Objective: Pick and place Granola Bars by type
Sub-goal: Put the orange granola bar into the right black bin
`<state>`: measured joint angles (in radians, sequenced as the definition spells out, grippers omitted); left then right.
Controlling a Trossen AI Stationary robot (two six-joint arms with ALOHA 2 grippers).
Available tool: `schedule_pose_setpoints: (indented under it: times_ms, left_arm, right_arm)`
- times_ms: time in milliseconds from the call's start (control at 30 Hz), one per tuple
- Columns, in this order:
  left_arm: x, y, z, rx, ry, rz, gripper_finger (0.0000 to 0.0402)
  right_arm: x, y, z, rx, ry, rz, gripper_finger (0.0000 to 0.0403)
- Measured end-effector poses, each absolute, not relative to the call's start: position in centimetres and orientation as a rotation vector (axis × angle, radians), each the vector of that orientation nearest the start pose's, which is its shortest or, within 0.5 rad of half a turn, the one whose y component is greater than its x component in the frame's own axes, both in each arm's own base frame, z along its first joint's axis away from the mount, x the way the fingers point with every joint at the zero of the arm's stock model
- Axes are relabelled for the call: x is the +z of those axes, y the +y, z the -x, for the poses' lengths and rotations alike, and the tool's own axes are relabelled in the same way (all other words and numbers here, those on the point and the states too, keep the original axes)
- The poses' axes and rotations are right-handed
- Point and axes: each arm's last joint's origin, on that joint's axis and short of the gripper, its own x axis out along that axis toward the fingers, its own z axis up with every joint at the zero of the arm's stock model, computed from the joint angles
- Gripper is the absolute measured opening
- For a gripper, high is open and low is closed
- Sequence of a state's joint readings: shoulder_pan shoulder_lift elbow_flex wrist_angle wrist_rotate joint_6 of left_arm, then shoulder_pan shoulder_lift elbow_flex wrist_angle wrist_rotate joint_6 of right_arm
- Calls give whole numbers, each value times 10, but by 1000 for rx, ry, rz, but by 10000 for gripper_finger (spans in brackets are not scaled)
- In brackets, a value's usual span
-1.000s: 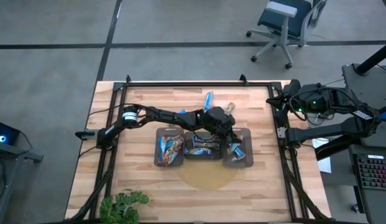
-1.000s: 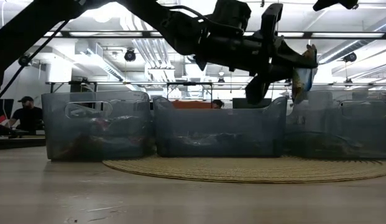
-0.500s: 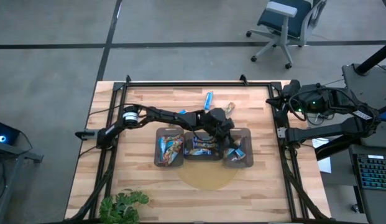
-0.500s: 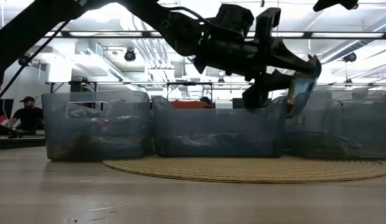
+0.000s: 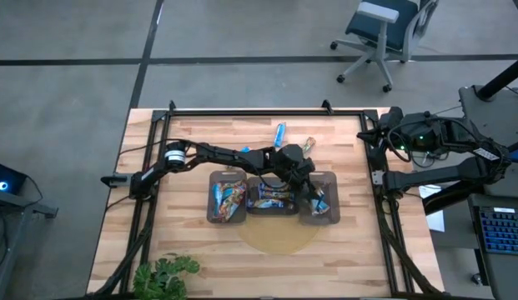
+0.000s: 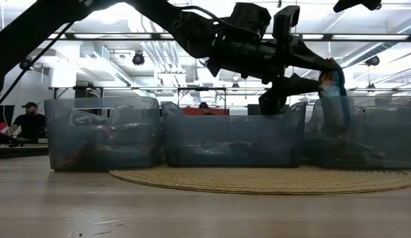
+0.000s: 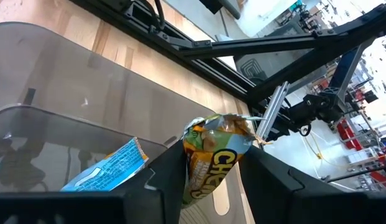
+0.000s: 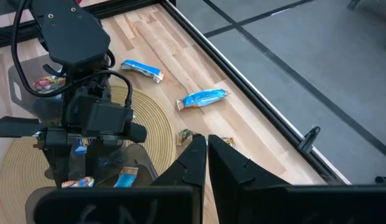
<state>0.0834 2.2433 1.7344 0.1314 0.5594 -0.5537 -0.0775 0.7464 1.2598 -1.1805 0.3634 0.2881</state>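
"Release check: is the left gripper (image 7: 208,180) wide enough?"

"Its fingers (image 7: 165,180) are spread, but the orange granola bar (image 7: 212,152) hangs between them over the right-hand tray (image 5: 334,218). Hold position until it drops clear."

"Right gripper (image 8: 206,152)?"

"Parked aside, fingers closed."

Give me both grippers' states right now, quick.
Left gripper: fingers parted over the right tray, an orange-wrapped bar between them; whether it is gripped cannot be told.
Right gripper: closed, empty, parked at the table's right edge.
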Motion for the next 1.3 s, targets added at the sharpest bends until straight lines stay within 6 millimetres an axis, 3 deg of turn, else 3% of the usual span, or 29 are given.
schedule_pose_setpoints:
  times_ms: [233, 700, 1067, 1300]
  left_arm:
    - [209, 27, -512, -392, 500, 692, 133]
    - [209, 26, -511, -402, 548, 714, 193]
    - [242, 40, -517, -391, 499, 674, 193]
    - [249, 51, -516, -350, 538, 640, 193]
  right_arm:
    - [397, -17, -84, -516, 598, -177, 8]
    - [395, -17, -84, -520, 602, -183, 8]
    - [395, -17, -84, -519, 601, -184, 8]
    - [395, -17, -84, -520, 607, -183, 8]
